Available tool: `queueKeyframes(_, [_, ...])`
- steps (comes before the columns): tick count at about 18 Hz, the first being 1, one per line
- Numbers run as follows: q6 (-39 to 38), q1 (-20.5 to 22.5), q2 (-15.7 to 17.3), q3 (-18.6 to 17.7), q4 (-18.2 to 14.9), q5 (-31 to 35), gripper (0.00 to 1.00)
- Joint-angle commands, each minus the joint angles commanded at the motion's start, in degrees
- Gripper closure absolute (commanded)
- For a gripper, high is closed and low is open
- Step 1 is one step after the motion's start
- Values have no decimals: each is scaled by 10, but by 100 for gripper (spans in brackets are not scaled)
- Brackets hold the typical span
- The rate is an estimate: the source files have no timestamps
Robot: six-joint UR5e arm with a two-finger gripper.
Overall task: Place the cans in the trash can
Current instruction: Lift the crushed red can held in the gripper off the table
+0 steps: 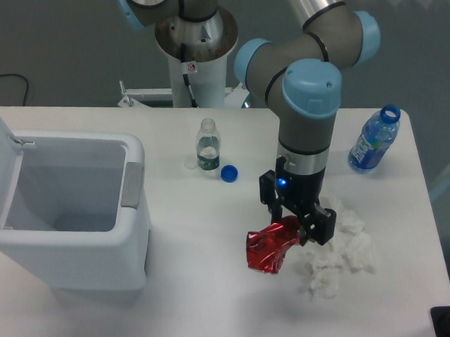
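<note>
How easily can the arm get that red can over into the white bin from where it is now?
Probably yes. The gripper is shut on the red can, the trash can has its lid swung open, and the table between them looks bare; the small bottle and blue cap lie farther back.

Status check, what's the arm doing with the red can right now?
Gripper jaws shut on the red can. Trash can to the left, lid open. Nothing between them on the table.
</note>
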Motion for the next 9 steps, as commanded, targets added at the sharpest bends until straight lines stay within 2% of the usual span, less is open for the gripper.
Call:
queueKeyframes(3, [-13,-2,0,7,1,-3,33])
queueKeyframes(5, [-48,-3,0,8,1,-4,33])
queueKeyframes(9, [-55,0,0,19,-1,-24,33])
